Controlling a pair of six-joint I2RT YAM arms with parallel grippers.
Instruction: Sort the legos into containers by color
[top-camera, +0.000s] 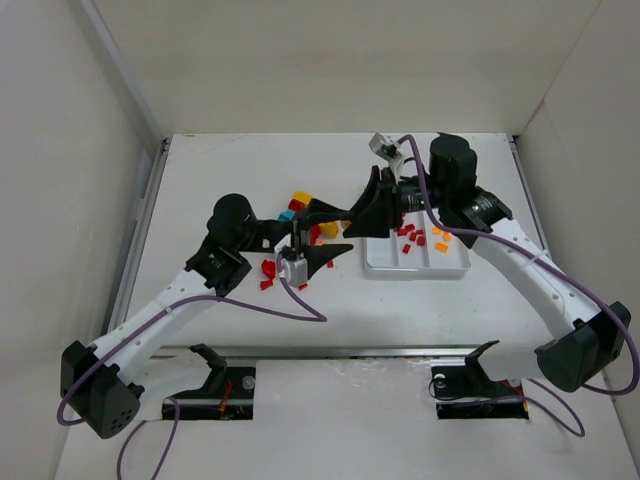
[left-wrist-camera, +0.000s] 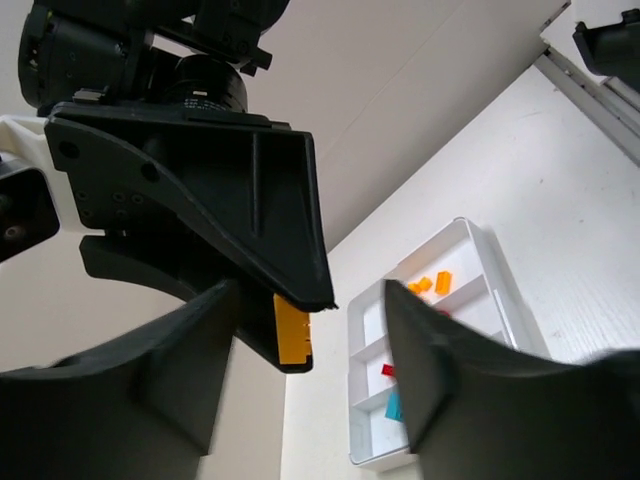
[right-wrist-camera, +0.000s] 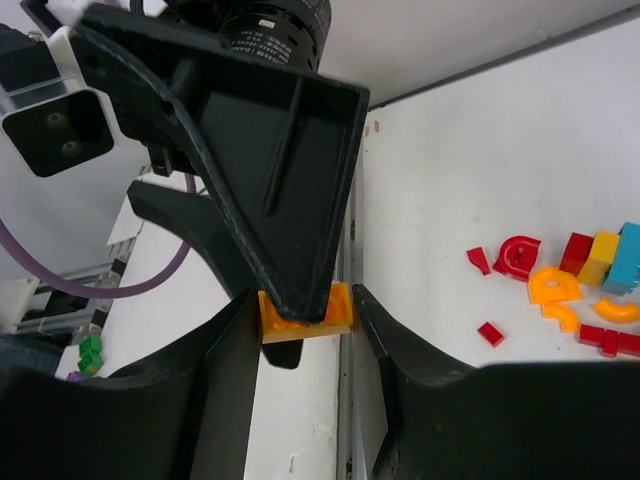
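Enclosure: white table (top-camera: 400, 310), pale walls on three sides, metal rail (top-camera: 330, 352) along the near edge.

Held piece: orange brick (right-wrist-camera: 338, 308), pinched between the two fingers of the right gripper (right-wrist-camera: 305, 312). Each finger presses a side of it, so the gap is only as wide as the brick.

Left gripper (left-wrist-camera: 310, 290): fingers spread wide with nothing in their grasp. Its wrist view shows the right gripper's tips and the orange brick in the gap between them.

Crossing: in the right wrist view one left finger (right-wrist-camera: 270, 180) overlaps the front of the brick. Whether it touches cannot be told.

Tray: white tray (top-camera: 420, 272) lies just right of where the grippers meet, with three compartments side by side. The right gripper's fingers reach over its left end.

Sorted so far: orange pieces (left-wrist-camera: 432, 283) in one outer compartment, red pieces (top-camera: 410, 236) in the middle one, a teal piece (left-wrist-camera: 393, 405) in the other outer one.

Loose bricks (top-camera: 300, 198): red, yellow-orange and teal, scattered on the table left of the tray, around the left gripper. A few red ones (top-camera: 268, 268) lie nearer the rail.

Room: open tabletop toward the far wall and between the tray and the rail. Both side walls stand well apart from the fingers.
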